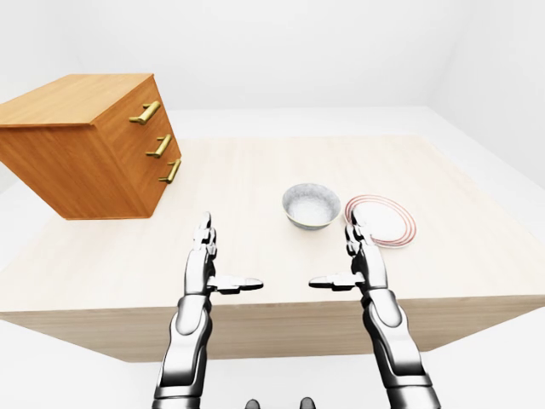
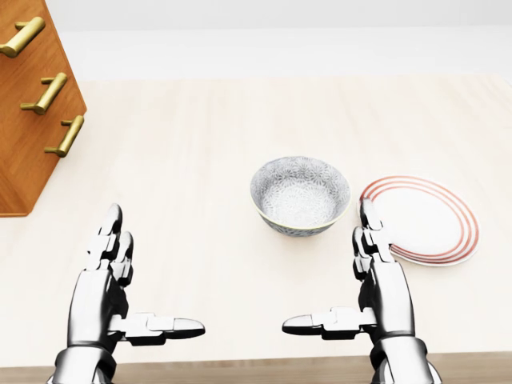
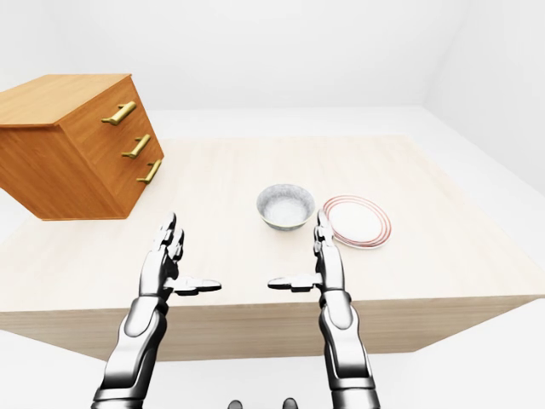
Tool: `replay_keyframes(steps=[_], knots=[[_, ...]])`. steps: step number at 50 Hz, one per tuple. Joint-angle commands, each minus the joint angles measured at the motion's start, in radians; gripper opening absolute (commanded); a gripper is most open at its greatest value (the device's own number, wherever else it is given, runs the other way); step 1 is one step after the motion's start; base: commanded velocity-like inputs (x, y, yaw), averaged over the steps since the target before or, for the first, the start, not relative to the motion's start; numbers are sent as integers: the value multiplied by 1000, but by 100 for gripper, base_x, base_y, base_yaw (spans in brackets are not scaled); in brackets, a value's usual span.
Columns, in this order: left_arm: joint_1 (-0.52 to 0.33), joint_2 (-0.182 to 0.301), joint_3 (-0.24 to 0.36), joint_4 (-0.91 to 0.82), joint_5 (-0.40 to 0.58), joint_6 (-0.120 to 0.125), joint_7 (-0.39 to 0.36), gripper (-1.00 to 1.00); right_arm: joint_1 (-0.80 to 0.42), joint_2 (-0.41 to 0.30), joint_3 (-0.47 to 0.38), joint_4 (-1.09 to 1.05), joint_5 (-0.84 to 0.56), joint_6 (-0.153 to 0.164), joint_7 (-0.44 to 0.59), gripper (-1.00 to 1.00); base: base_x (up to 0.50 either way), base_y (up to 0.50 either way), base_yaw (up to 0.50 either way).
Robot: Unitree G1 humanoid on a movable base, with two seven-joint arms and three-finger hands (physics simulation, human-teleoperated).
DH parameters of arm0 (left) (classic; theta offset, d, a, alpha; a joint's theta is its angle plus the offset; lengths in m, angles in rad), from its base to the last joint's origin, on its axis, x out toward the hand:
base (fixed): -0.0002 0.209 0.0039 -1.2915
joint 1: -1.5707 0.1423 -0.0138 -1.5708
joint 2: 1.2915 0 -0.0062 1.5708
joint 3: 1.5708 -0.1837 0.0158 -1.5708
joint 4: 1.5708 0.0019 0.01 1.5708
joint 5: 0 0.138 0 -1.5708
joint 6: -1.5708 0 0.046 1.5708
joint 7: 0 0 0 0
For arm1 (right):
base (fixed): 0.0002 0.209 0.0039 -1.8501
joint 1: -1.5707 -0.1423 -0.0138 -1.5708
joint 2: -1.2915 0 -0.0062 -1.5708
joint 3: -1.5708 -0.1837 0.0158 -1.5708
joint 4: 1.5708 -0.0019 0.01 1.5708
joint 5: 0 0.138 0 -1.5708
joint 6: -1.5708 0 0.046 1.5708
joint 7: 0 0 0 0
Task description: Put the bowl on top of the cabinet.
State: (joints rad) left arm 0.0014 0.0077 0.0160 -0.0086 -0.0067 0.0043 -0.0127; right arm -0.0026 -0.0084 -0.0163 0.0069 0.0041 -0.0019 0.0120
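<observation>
We are holding our right hand (image 2: 388, 288) flat and spread, fingers straight up the head view, thumb pointing inward, gripping nothing. Our left hand (image 2: 100, 296) is mirroring it, equally spread and empty.

Just past the right fingertips, a little to their inner side, the bowl (image 2: 300, 194) is sitting upright on the table (image 2: 200, 144). To the outer side of those fingertips the plate (image 2: 428, 224) is lying just beside the bowl; we cannot tell whether they touch. Well beyond the left hand, off to its outer side, the cabinet (image 1: 81, 145) is standing.

We are judging the bowl rigid, glazed, probably slick and breakable, and fairly light. Pinching the near rim, thumb inside and fingers outside, looks workable; cupping both walls looks safer.

The bowl's foot is hidden under its wall. The head view is cutting off the cabinet's top. How high our hands are hovering is hard to read.
</observation>
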Motion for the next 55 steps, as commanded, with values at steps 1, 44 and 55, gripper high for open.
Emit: replay_keyframes(steps=[1, 44, 55], knots=[[4, 13, 28, -34, -12, 22, -21, 100, -10, -16, -30, 27, 5, -9, 17, 100, 0, 0, 0], [35, 147, 647, -808, -477, 83, 126, 100, 98, -304, -710, -1054, 541, 89, -144, 100, 0, 0, 0], [35, 147, 636, -806, -468, 83, 125, 100, 89, -282, -702, -1054, 514, 89, -129, 100, 2, 0, 0]])
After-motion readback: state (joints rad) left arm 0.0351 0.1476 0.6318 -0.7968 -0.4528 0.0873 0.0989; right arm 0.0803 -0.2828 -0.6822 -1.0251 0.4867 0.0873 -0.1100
